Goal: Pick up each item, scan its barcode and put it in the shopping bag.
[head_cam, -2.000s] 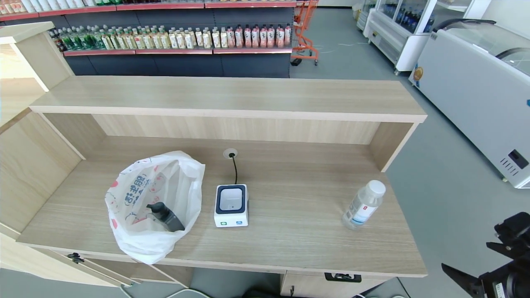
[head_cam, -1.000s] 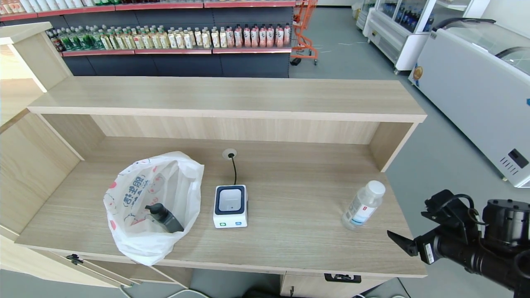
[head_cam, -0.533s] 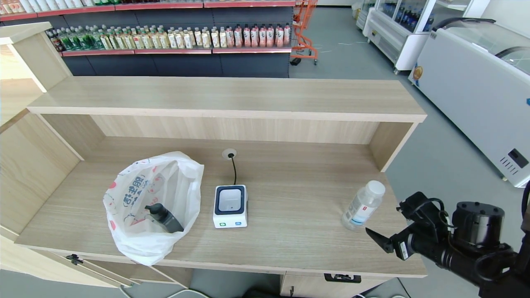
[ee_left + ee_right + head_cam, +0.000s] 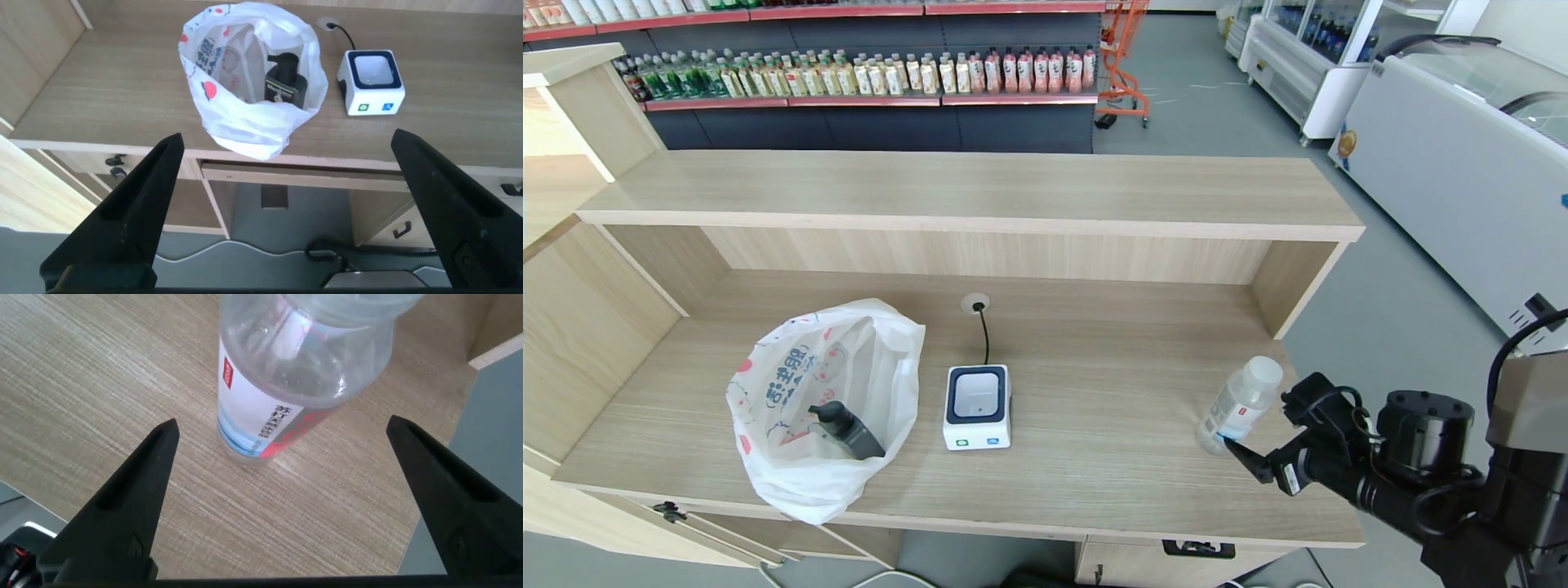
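Observation:
A clear water bottle [image 4: 1240, 403] with a white cap and a red-and-blue label stands upright at the right end of the counter; the right wrist view has the bottle [image 4: 288, 392] close up. My right gripper [image 4: 1270, 437] is open just to the bottle's right, near its base, fingers [image 4: 122, 506] spread wide on either side. A white shopping bag [image 4: 825, 400] lies open at the left, holding a dark pump bottle [image 4: 848, 430]. The white barcode scanner [image 4: 978, 406] sits mid-counter. My left gripper [image 4: 286, 220] hangs open above the counter's front edge, near the bag [image 4: 249, 77].
The wooden counter [image 4: 1094, 425] has a raised back ledge and side walls. The scanner's cable [image 4: 985, 331] runs to a hole at the back. Drawers [image 4: 294, 184] sit beneath the front edge. Shelves of drinks and freezers stand in the room behind.
My right arm has come in from the lower right and moved down and left to the water bottle, gripper open. The bag, scanner and bottle have stayed put.

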Robot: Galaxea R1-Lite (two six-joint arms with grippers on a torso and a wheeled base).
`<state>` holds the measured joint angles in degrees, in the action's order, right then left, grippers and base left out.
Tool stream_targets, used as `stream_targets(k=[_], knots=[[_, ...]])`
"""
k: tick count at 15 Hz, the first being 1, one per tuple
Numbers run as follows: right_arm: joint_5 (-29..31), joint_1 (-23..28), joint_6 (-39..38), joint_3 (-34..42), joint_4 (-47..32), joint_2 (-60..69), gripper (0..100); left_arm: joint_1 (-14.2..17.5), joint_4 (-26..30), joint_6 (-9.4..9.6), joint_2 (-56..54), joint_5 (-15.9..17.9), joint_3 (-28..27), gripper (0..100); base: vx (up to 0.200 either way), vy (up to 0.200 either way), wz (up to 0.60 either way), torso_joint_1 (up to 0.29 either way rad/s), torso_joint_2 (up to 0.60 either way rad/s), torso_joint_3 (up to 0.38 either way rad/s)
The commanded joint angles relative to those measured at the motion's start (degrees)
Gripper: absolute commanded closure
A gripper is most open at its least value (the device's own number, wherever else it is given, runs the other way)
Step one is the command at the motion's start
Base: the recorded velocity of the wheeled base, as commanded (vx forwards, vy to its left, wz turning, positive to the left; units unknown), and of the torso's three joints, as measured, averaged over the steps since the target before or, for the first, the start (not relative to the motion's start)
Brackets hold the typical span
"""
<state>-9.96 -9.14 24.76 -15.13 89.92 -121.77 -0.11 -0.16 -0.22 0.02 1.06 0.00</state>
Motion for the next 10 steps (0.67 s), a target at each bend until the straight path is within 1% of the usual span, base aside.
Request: stream_targets(k=[1, 10], knots=[[-0.24, -0.35, -0.15, -1.92, 0.08, -1.45, 0, 0.02, -0.02, -0.04, -0.02, -0.01, 0.00, 0, 0.000, 0.000, 0.00, 0.000, 0.00, 0.000], [-0.41, -3.60, -0.24, -8.78, 0.08, -5.41, 0, 0.02, -0.02, -0.04, -0.02, -0.01, 0.00, 0, 0.000, 0.000, 0.00, 0.000, 0.00, 0.000]])
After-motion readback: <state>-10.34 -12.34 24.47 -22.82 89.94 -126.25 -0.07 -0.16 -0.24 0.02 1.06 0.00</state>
